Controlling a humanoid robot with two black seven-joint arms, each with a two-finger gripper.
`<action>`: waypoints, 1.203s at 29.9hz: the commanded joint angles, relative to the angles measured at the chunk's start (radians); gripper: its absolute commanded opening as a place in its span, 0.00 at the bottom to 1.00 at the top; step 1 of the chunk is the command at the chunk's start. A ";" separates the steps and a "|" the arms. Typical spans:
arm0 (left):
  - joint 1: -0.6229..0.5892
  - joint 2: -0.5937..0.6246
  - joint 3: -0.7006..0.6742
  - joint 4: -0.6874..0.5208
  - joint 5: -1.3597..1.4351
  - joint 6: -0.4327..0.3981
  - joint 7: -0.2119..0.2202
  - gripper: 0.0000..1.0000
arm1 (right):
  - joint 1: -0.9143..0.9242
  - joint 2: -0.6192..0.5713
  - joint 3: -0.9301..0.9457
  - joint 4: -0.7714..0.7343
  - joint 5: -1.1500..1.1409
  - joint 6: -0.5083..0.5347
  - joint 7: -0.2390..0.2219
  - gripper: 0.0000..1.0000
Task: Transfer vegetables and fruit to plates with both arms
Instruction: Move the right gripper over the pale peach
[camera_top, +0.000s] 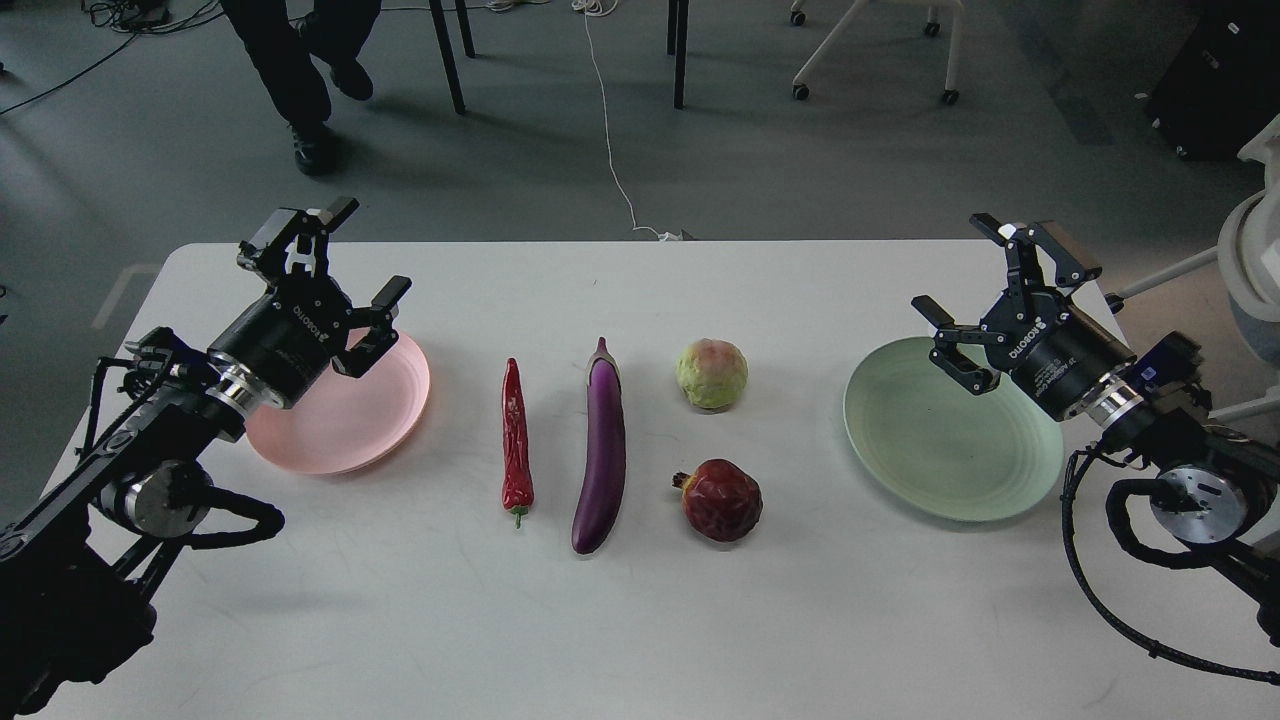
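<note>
Both claws gape empty: left claw (345, 262) above the pale pink plastic plate (340, 425), right claw (985, 290) above the pale green plate (950, 445). Between them on the white worktop (640, 620), the wrinkled red chili pepper (516, 440) lies nearest the left claw, its long axis running front to back.

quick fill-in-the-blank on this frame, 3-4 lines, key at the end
1. The left hand hovers open above the ____ plate.
2. The chili pepper lies directly beside the ____, on its left in the view.
3. The green plate holds ____ items.
4. The pomegranate sits nearer the camera than the ____ fruit.

Missing words: pink; eggplant; no; yellow-green
</note>
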 joint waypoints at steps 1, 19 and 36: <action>0.001 0.016 0.002 -0.001 0.005 -0.003 -0.003 0.98 | 0.031 -0.006 0.001 -0.001 -0.002 0.000 0.000 0.99; -0.050 0.070 0.003 -0.004 -0.010 -0.014 -0.006 0.98 | 0.923 0.280 -0.720 -0.207 -0.979 -0.030 0.000 0.99; -0.039 0.074 0.005 -0.017 -0.007 -0.025 -0.036 0.98 | 0.908 0.675 -1.183 -0.555 -1.209 -0.172 0.000 0.99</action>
